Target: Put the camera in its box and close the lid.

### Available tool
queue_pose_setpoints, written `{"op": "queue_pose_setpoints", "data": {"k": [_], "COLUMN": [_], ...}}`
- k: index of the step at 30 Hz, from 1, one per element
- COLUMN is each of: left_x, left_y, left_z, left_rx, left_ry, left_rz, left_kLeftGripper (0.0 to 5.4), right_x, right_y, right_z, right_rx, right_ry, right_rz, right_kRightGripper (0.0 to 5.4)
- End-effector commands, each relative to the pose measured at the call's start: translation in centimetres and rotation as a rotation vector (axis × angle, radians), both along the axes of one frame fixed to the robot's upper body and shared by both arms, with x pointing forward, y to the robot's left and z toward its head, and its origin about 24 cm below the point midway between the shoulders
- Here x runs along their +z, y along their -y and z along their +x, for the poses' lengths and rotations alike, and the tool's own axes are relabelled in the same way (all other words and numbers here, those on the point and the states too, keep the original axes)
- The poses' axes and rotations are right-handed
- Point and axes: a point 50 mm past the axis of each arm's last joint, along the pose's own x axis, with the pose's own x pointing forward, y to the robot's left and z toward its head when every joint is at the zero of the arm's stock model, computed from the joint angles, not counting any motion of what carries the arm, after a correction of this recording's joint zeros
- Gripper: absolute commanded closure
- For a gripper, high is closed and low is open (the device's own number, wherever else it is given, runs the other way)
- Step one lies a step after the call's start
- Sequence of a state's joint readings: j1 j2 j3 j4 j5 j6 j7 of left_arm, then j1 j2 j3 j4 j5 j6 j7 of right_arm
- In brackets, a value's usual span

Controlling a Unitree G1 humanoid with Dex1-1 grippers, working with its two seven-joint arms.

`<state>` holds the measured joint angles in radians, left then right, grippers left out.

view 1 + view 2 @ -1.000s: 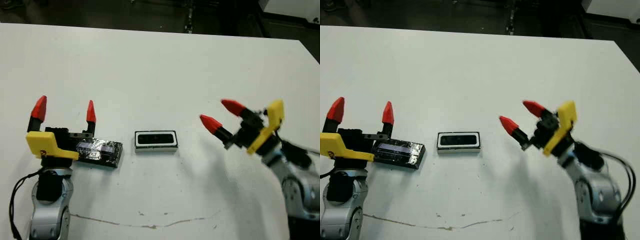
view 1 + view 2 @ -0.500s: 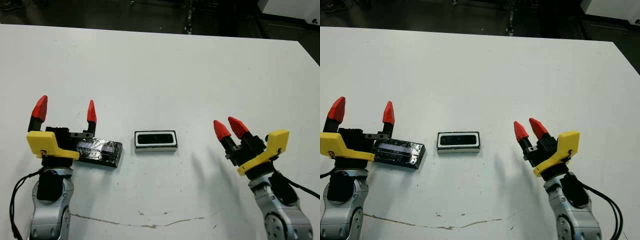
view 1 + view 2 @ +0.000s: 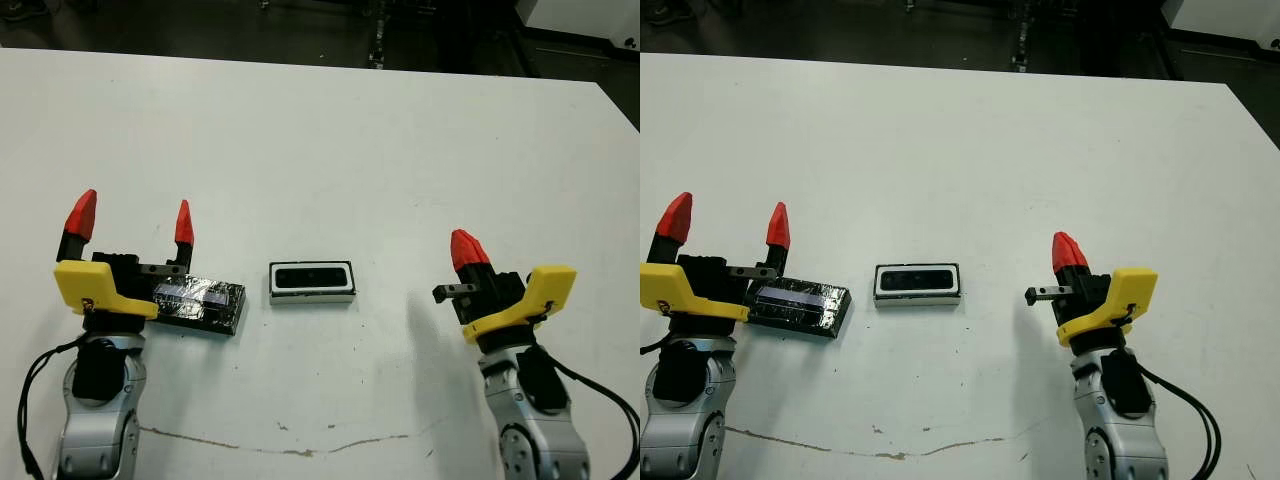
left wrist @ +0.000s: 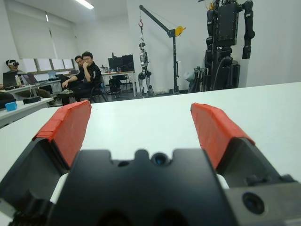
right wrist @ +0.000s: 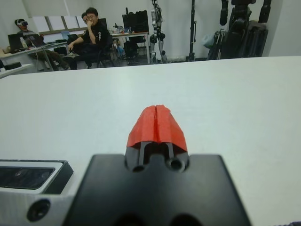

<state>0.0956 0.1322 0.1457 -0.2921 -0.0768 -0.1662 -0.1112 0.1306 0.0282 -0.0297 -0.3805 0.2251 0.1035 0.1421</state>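
Since the camera [image 3: 311, 278] already lies in the box [image 3: 312, 294] at table centre, the lid [image 3: 200, 302] matters: long axis left-right, just under the left gripper [image 3: 131, 222], fingers wide apart, probably holding nothing. Right gripper [image 3: 1069, 251], fingers pressed together, empty, sits farther off.

Robotics lab: humanoid robots on stands [image 4: 227, 37], hoist crane [image 4: 160, 28], people seated at workstations [image 5: 91, 35].
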Motion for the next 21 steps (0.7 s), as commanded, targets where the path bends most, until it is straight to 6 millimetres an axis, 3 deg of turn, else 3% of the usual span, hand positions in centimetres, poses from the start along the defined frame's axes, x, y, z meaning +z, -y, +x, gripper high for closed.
{"op": "queue_pose_setpoints", "data": {"k": [1,6,10,14,21], "left_x": [1.2,3.8,6.8,9.4,10.2], "left_y": [-1.1,-2.9,-4.3,-5.5,-5.2], "left_z": [0.4,1.0,1.6,3.1,5.4], "left_rx": [-0.091,-0.323,-0.582,-0.795,-1.026], "left_ry": [-0.023,-0.093,-0.303,-0.505,-0.738], "left_rz": [0.068,0.259,0.584,0.758,1.022], "left_kLeftGripper": [0.00,0.00,0.00,0.00,0.00], "right_x": [-0.4,-0.5,-0.6,-0.6,-0.8], "right_y": [0.1,0.1,0.2,0.3,0.4], "right_z": [0.0,0.0,0.0,-0.1,-0.1], "right_rx": [-0.021,-0.020,-0.027,-0.031,-0.029], "right_ry": [0.001,0.003,-0.002,-0.001,-0.005], "right_rz": [-0.022,-0.022,-0.024,-0.029,-0.023], "right_kRightGripper": [5.39,5.39,5.39,5.39,5.39]}}
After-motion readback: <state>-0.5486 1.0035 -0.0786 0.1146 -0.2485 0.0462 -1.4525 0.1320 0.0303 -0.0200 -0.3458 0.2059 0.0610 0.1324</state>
